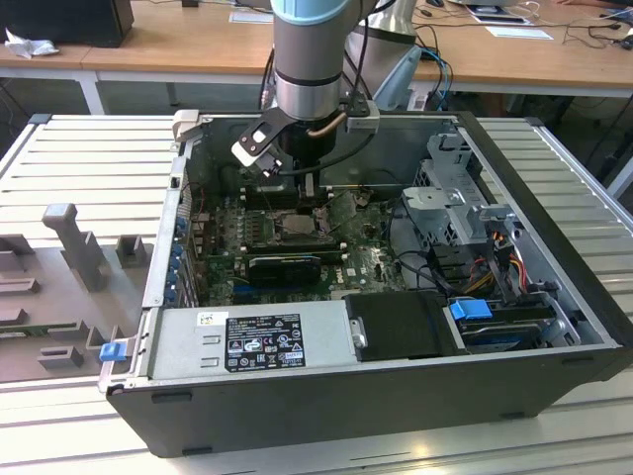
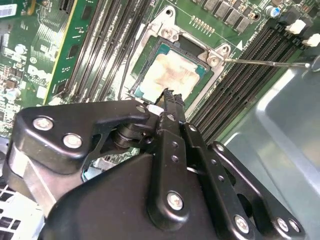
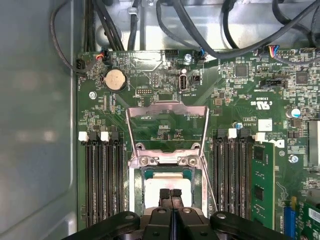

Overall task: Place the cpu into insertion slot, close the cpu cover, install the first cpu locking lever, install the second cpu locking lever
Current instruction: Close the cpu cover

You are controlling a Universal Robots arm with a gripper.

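- The gripper (image 3: 171,196) hangs right over the slot (image 2: 192,46). Its two black fingers are pressed together, with nothing between them.
- The chip (image 2: 172,75) lies inside the slot, just under the fingertips (image 2: 169,96).
- The cover (image 3: 167,106) stands open at the slot's far edge, not yet down.
- I think the job now is closing the cover. To do it well, the chip must lie flat and square with the slot's rim, and be touched only softly.
- The chip is a thin square, pale and a bit shiny. The cover is a thin metal frame with a big hole.
- A thin metal rod (image 2: 265,63) sticks out beside the slot, and long black strips (image 3: 102,180) run along both sides.
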